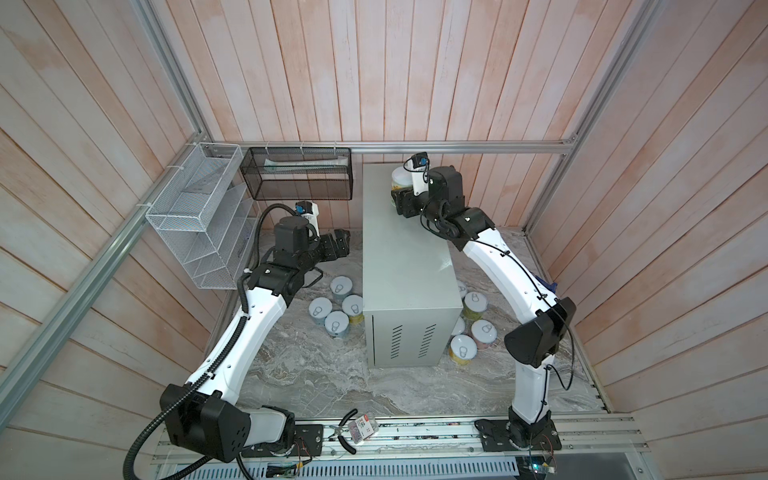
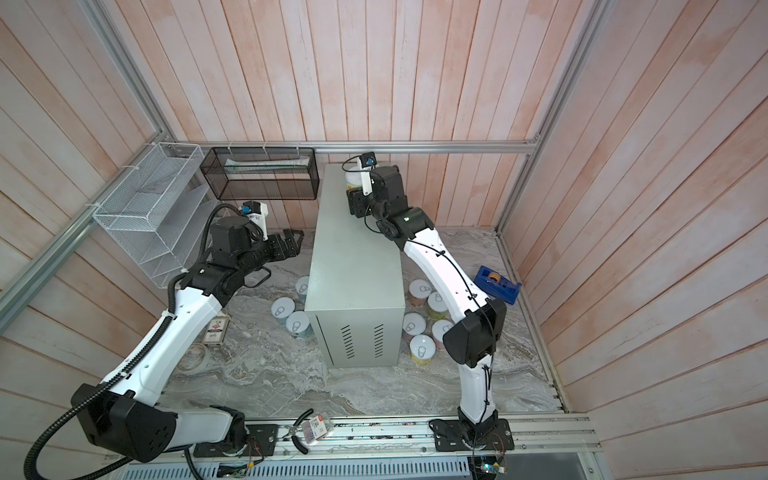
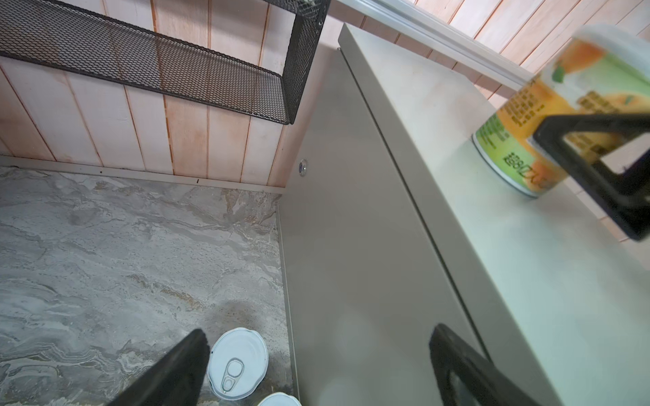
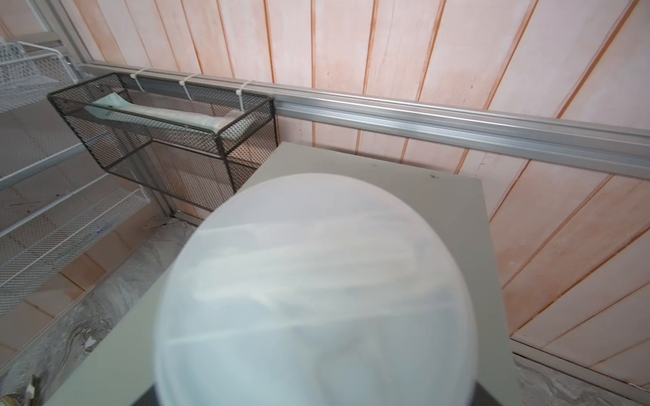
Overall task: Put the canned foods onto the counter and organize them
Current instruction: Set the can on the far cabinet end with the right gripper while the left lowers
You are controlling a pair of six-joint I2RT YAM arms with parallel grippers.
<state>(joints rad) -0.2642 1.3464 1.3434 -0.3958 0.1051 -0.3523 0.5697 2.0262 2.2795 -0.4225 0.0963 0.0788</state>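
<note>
In both top views the right jaws squeeze a can (image 1: 400, 178) at the back of the grey cabinet's top; the left jaws gape, empty. Left wrist view: it looks hard, smooth, maybe heavy; grab its round sides. Right wrist view: just its lid (image 4: 309, 298).

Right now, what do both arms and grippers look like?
White shells, black joints on both. The left arm carries a black corrugated conduit, the right arm a thin black cable. The left gripper and right gripper are black, with open-frame fingers.
</note>
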